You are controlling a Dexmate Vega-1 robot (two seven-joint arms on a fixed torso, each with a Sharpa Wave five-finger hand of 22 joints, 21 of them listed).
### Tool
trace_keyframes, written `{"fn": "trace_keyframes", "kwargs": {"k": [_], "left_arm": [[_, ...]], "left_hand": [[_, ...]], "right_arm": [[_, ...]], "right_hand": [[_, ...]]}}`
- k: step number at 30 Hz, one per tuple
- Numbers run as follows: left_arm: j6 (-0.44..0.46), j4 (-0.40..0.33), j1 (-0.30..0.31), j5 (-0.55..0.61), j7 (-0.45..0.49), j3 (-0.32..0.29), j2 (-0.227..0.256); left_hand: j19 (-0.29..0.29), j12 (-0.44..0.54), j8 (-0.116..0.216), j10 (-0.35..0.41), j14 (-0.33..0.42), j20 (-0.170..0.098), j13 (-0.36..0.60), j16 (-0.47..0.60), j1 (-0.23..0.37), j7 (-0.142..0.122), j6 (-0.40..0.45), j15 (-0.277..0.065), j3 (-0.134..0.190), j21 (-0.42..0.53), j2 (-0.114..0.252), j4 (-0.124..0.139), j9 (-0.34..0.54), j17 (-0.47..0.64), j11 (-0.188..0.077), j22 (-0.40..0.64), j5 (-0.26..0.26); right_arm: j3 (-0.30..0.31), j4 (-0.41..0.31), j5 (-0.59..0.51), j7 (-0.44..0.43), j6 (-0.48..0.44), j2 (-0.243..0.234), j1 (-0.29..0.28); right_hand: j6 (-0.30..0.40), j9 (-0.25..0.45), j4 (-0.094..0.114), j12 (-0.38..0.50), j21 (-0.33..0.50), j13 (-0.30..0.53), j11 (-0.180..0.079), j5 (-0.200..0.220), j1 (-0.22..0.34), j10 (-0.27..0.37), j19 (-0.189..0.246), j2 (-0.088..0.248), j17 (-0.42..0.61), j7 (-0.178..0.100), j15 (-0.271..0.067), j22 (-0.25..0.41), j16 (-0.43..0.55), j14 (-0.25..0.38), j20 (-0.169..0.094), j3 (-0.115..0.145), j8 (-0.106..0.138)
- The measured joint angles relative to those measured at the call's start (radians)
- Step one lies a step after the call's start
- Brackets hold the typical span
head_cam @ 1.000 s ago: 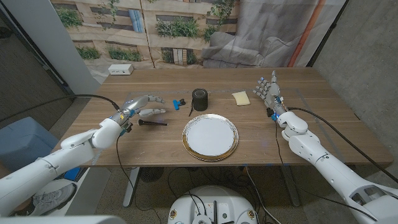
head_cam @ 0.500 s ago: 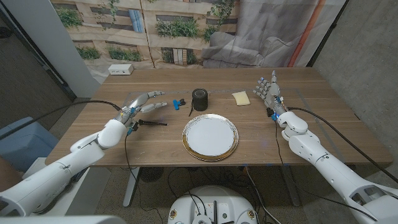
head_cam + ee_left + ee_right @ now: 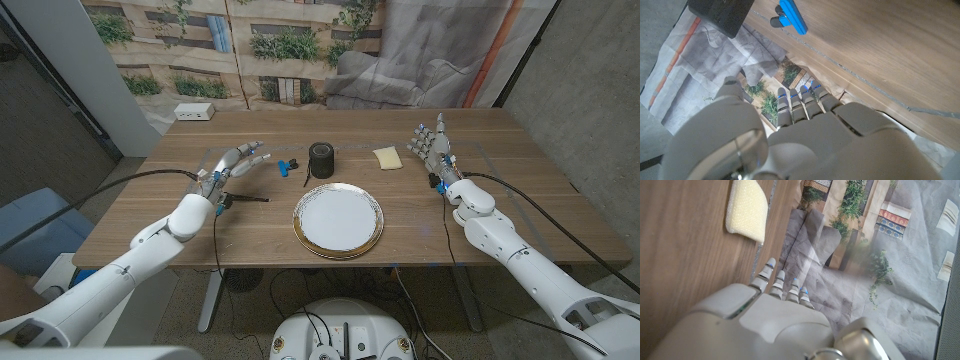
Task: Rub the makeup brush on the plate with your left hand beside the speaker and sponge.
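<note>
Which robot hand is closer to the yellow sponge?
The right robot hand. It stands just beside the sponge, on the sponge's right. The left robot hand is far across the table, past the speaker.

The bench (image 3: 400, 215) is brown wood with a visible grain. The plate (image 3: 338, 221) is white with a gold rim. The speaker (image 3: 321, 158) is black; the sponge (image 3: 388, 158) is pale yellow. The makeup brush (image 3: 246, 197) is black. A bright blue clip (image 3: 285, 167) has a black part. Both hands, left hand (image 3: 238, 163) and right hand (image 3: 430, 144), are pale grey with blue marks on the fingers. In the upper left of the head view sits a white box (image 3: 195, 112).
</note>
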Motion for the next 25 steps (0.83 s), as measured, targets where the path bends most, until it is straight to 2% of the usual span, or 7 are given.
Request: {"fn": "trace_keyframes", "kwargs": {"k": [6, 11, 20, 25], "left_arm": [[0.006, 0.002, 0.003, -0.05, 0.008, -0.003, -0.039], [0.019, 0.008, 0.002, -0.094, 0.009, -0.004, -0.074], [0.036, 0.051, -0.023, -0.182, -0.006, 0.003, -0.148], [0.036, 0.082, -0.046, -0.226, -0.029, 0.011, -0.186]], "left_hand": [[-0.03, 0.0, 0.0, -0.024, -0.028, 0.001, 0.0, 0.0, -0.075, 0.012, -0.037, -0.001, -0.005, -0.006, 0.027, 0.038, 0.0, 0.005, 0.023, 0.0, 0.0], [-0.069, 0.0, 0.0, -0.064, -0.072, 0.001, 0.0, 0.0, -0.161, 0.033, -0.078, 0.015, 0.0, -0.006, 0.052, 0.089, 0.0, 0.005, 0.037, 0.0, 0.005], [-0.162, 0.0, 0.0, -0.153, -0.164, 0.005, 0.0, 0.0, -0.288, 0.041, -0.166, 0.035, 0.005, -0.013, 0.057, 0.169, -0.005, 0.005, 0.047, 0.003, 0.02], [-0.178, 0.0, 0.0, -0.164, -0.175, 0.004, 0.0, 0.0, -0.32, 0.043, -0.171, 0.036, 0.008, -0.013, 0.053, 0.19, -0.005, 0.005, 0.05, 0.003, 0.028]], "right_arm": [[0.0, 0.0, 0.0, 0.0, 0.0, 0.0, 0.0], [0.0, 0.0, 0.0, 0.0, 0.0, 0.0, 0.0], [0.0, 0.0, 0.0, 0.0, 0.0, 0.0, 0.0], [0.0, 0.0, 0.0, 0.0, 0.0, 0.0, 0.0]], "right_hand": [[0.0, 0.0, 0.0, 0.0, 0.0, 0.0, 0.0, 0.0, 0.0, 0.0, 0.0, 0.0, 0.0, 0.0, 0.0, 0.001, 0.0, 0.0, 0.0, 0.0, 0.0], [0.0, 0.0, 0.0, 0.0, 0.0, 0.0, 0.0, 0.0, 0.0, 0.0, 0.0, 0.0, 0.0, 0.0, 0.0, 0.001, 0.0, 0.0, 0.0, 0.0, 0.0], [0.0, 0.0, 0.0, 0.0, 0.0, 0.0, 0.0, 0.0, 0.0, 0.0, 0.0, 0.0, 0.0, 0.0, 0.0, 0.001, 0.0, 0.0, 0.0, 0.0, 0.0], [0.0, 0.0, 0.0, 0.0, 0.0, 0.0, 0.0, 0.0, 0.0, 0.0, 0.0, 0.0, 0.0, 0.0, 0.0, 0.001, 0.0, 0.0, 0.0, 0.0, 0.0]]}}
